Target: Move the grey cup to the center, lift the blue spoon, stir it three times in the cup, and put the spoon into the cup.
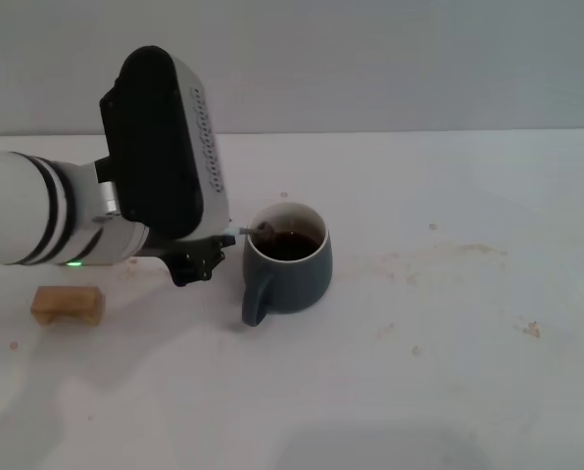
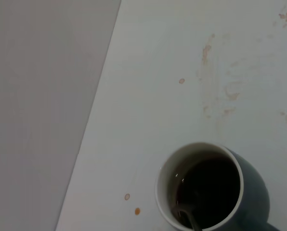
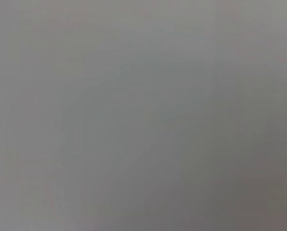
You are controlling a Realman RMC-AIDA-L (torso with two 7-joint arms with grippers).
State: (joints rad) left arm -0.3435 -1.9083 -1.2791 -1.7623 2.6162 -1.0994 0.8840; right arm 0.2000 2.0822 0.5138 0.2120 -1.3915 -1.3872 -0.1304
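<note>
The grey cup (image 1: 290, 269) stands near the middle of the white table, its handle towards me and dark brown liquid inside. My left gripper (image 1: 214, 245) is just left of the cup's rim, mostly hidden under the arm's wrist. It holds the pale end of the blue spoon (image 1: 241, 232), which reaches over the rim with its bowl in the liquid. In the left wrist view the cup (image 2: 253, 190) is seen from above, with the spoon's grey neck (image 2: 191, 219) dipping into the liquid. My right gripper is out of view.
A tan wooden block (image 1: 68, 305) lies on the table to the left of the cup, below my left arm. Brownish stains (image 1: 449, 257) mark the table right of the cup. The table's far edge meets a grey wall (image 1: 419, 131).
</note>
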